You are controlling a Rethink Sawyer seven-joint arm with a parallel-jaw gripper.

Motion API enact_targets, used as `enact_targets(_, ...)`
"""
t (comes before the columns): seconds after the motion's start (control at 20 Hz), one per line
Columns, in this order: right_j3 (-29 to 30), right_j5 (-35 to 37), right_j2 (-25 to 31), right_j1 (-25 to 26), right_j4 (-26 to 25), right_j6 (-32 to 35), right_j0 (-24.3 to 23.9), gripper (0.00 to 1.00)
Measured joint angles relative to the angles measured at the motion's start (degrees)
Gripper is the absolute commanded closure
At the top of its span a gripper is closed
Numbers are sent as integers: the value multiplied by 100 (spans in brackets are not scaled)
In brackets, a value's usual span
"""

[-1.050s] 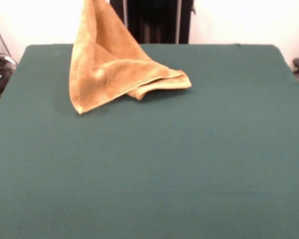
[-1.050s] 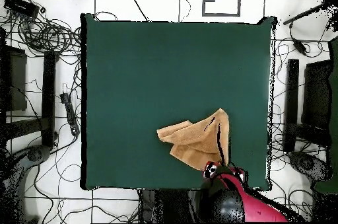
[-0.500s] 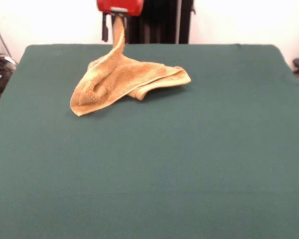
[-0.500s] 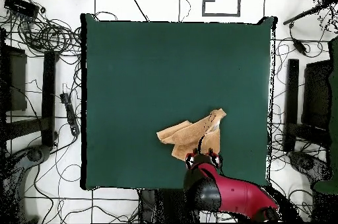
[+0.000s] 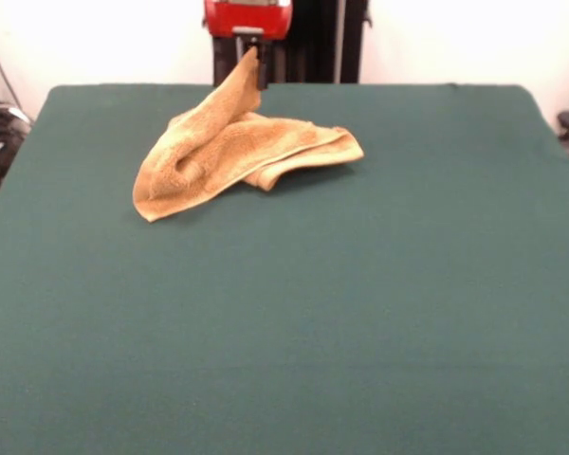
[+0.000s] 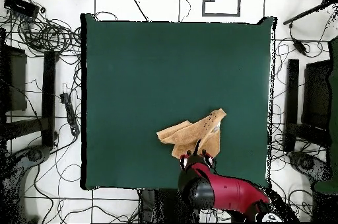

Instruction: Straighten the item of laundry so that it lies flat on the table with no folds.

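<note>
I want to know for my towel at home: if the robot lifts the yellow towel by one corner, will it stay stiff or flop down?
Probably flop. The towel sags from its corner at the gripper, and the rest lies bunched on the table. Its folds suggest it won't flatten unaided.

The arm (image 6: pixel 228 195) wears a glossy red shell, rounded and tapering toward the wrist, with a black rounded joint cap (image 6: pixel 200 197) set into it in the overhead view. Farther back a white round patch (possibly a button or label, too small to read) sits on a dark segment. In the front view the wrist housing (image 5: pixel 247 17) is a red block with a pale grey strip along its top edge. Below it hangs the gripper (image 5: pixel 257 59), dark and slim.
</note>
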Motion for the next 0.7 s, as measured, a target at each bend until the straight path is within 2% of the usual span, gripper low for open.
enact_targets(0.35,7,71,0,-151,-1,0,51,0)
enact_targets(0.55,18,345,-26,-564,-2,0,149,0)
enact_targets(0.7,13,789,-134,-1018,6,0,414,0)
